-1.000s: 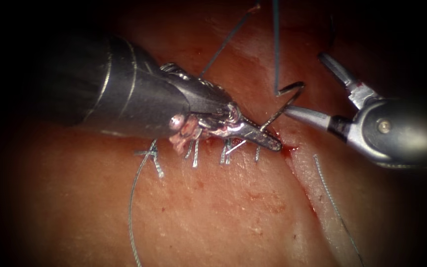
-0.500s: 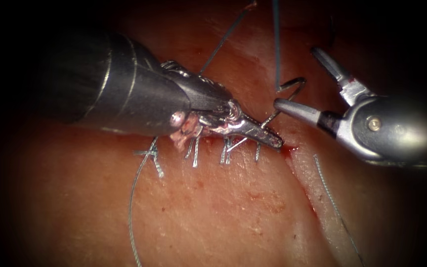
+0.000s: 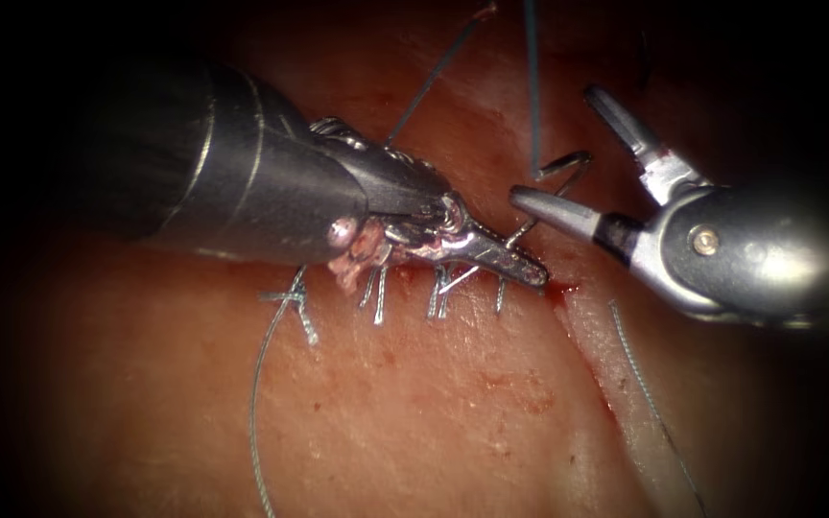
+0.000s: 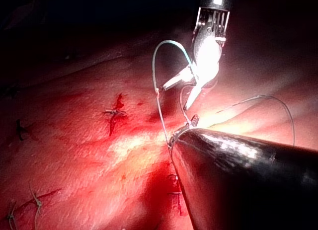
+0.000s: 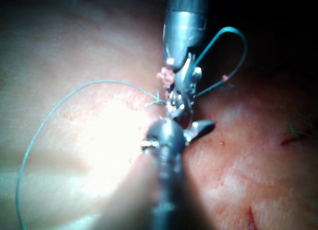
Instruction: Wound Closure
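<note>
Fingers of your left tool were clenched on the needle near its pointed end, just above the cut. That thin curved needle rose clear of the tissue, its hooked tail carrying the thread. Your right tool stood spread wide around the tail, gripping nothing. Your left wrist view showed the thread looping high.

Left pincer closed, tip low, right pincer spread wide (one jaw raised)
</note>
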`<state>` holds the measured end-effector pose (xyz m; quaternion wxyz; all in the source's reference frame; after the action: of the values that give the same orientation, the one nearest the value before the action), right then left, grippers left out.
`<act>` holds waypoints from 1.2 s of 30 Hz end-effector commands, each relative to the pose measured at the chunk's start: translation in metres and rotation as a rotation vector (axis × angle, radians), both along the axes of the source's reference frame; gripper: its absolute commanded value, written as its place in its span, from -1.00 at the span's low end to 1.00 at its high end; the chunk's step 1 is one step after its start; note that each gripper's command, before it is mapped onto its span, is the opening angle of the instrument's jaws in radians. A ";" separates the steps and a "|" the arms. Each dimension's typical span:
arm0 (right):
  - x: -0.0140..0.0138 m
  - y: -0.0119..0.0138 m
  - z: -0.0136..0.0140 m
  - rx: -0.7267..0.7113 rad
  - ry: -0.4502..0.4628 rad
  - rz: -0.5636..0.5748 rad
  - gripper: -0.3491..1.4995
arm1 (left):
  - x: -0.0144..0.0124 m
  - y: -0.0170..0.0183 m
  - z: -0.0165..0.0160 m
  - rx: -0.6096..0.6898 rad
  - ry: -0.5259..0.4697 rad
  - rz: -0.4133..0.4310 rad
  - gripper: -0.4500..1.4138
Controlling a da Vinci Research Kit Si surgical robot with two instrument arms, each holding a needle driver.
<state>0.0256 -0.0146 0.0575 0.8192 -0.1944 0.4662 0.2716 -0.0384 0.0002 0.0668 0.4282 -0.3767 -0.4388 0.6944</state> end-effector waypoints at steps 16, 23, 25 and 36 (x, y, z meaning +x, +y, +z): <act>-0.0053 0.0012 0.0026 -0.079 0.123 -0.413 -1.00 | -0.0021 0.0003 0.0004 -0.223 -0.030 0.017 0.59; -0.0089 0.0013 0.0078 -0.201 0.218 -0.573 -1.00 | -0.0027 -0.0013 -0.0001 -0.212 -0.063 0.074 0.53; -0.0091 0.0008 0.0093 -0.236 0.224 -0.609 -1.00 | -0.0032 -0.0021 0.0006 -0.220 -0.032 0.098 0.50; -0.0092 0.0011 0.0139 -0.320 0.212 -0.657 -1.00 | -0.0047 -0.0063 0.0103 -0.312 0.218 0.242 0.01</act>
<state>0.0157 -0.0136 0.0708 0.7695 -0.1304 0.6222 -0.0614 -0.0424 -0.0062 0.0771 0.3218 -0.3001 -0.3162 0.8405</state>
